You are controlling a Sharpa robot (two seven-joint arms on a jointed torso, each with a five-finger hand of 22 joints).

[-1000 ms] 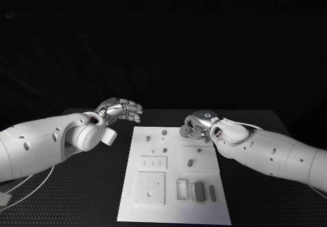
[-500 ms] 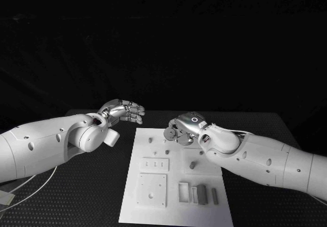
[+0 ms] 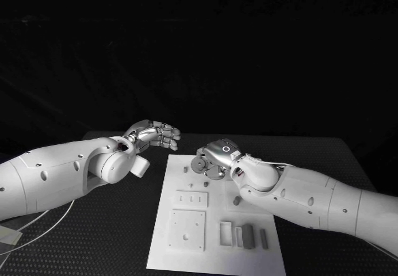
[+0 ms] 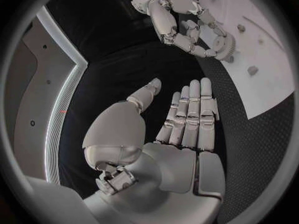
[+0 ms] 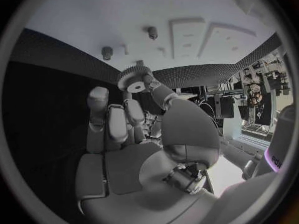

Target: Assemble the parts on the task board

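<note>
The white task board [image 3: 212, 257] lies in the middle of the black table. My right hand [image 3: 217, 157] hovers over the board's far end and pinches a small toothed wheel [image 3: 199, 165] between thumb and fingers. The right wrist view shows that wheel [image 5: 135, 79] at the fingertips of the right hand [image 5: 137, 134], above the task board [image 5: 93, 15]. My left hand [image 3: 154, 135] hangs left of the board's far corner and holds nothing. In the left wrist view the left hand [image 4: 181, 124] has its fingers stretched out, and the right hand [image 4: 181, 20] holds the toothed wheel [image 4: 223, 45].
Short pegs [image 3: 205, 184] stand on the board's middle, and another peg [image 3: 236, 200] sits in a square recess. Two square plates [image 3: 187, 229] lie on the board's left side. Open boxes and long dark blocks [image 3: 247, 234] lie near the front right. A cable [image 3: 33, 230] runs along the table's left.
My right hand has carried the toothed wheel leftward, over the board's far end. The left hand has barely moved.
</note>
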